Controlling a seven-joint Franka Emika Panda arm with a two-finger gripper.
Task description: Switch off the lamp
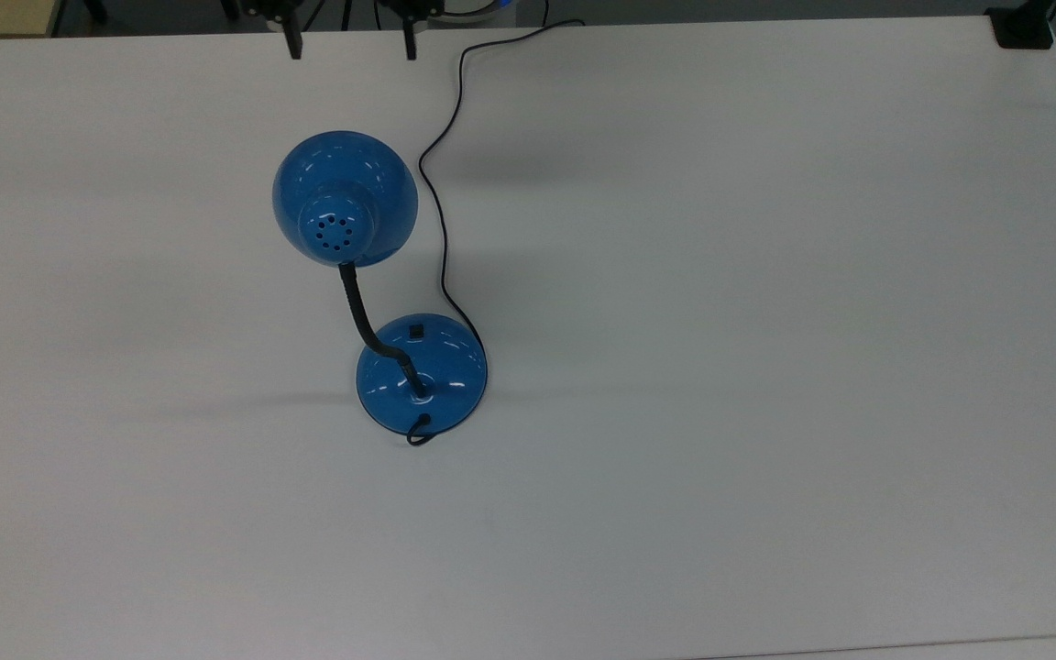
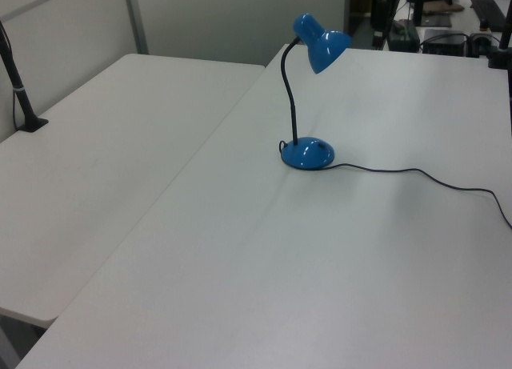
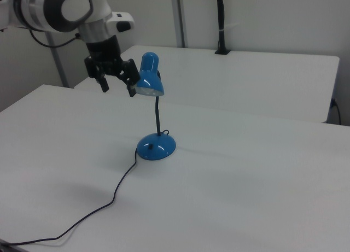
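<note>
Top view: the lamp (image 1: 379, 293) is seen standing on a white table (image 1: 766, 367), somewhat toward the top view's left of the middle. Its domed blue base (image 1: 423, 373) is planted flat, with a small black switch (image 1: 415, 329) on the side facing the shade (image 1: 345, 198). The vented shade is carried above the table by a black gooseneck (image 1: 365, 325). A thin black cord (image 1: 444, 183) is led from the base across the table and off the far edge.

At the upper edge of the top view, two black fingertips (image 1: 293, 44) are caught, set well apart from each other and well clear of the shade.

In the right view, the gripper (image 3: 117, 83) is shown raised in the air just beside the shade, on the right view's left, spread wide with nothing held. The white arm (image 3: 60, 10) is seen above it. The cord is trailed across the table toward the right view's lower left.

In the left view, a second white table (image 2: 96, 145) is placed alongside.
</note>
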